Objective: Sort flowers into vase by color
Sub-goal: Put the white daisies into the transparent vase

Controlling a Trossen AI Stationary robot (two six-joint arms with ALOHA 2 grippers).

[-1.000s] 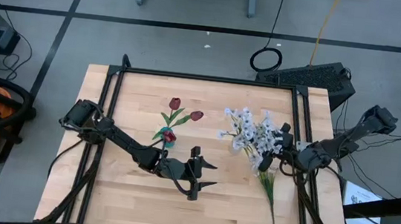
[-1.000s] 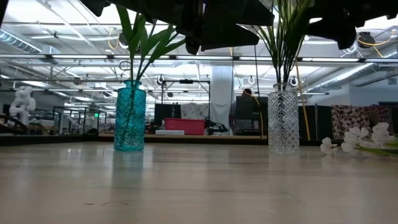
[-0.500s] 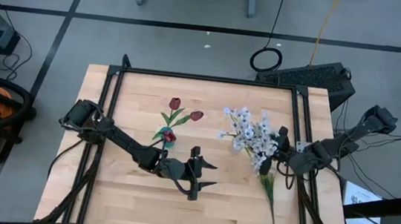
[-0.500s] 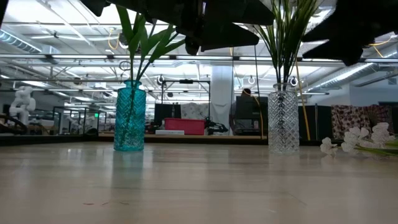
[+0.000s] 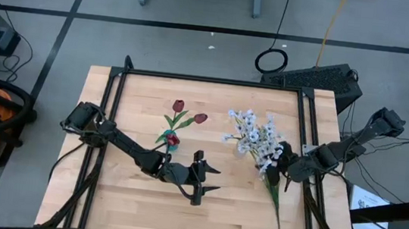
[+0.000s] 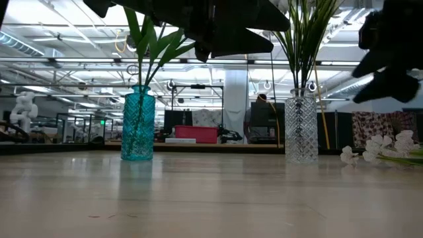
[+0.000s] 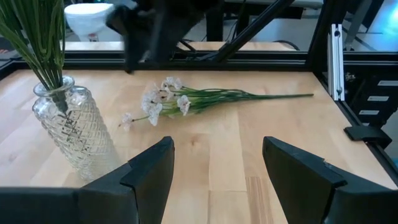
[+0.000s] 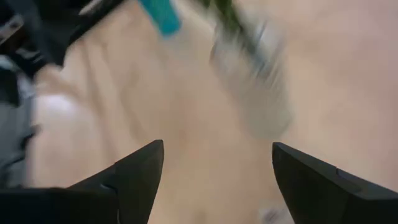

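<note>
Dark red tulips (image 5: 178, 115) stand in a teal vase (image 6: 139, 123). White blossoms (image 5: 254, 137) stand in a clear glass vase (image 6: 301, 125), which also shows in the left wrist view (image 7: 74, 134). One white spray (image 7: 186, 101) lies flat on the table, its stem (image 5: 278, 210) running toward the near edge. My right gripper (image 5: 278, 168) is open and hovers over the spray's head end, touching nothing. My left gripper (image 5: 214, 178) is open at mid-table, raised, pointing toward the clear vase and the spray.
A black frame (image 5: 208, 79) rims the wooden table. The two vases stand side by side in the table's middle. Bare wood lies along the near edge (image 5: 141, 214) and left of the teal vase. The room beyond holds benches and equipment.
My right gripper has moved down and toward the table's near edge, from beside the clear vase's blossoms to above the lying spray; its wrist picture is smeared by motion. The left arm and the flowers have kept still.
</note>
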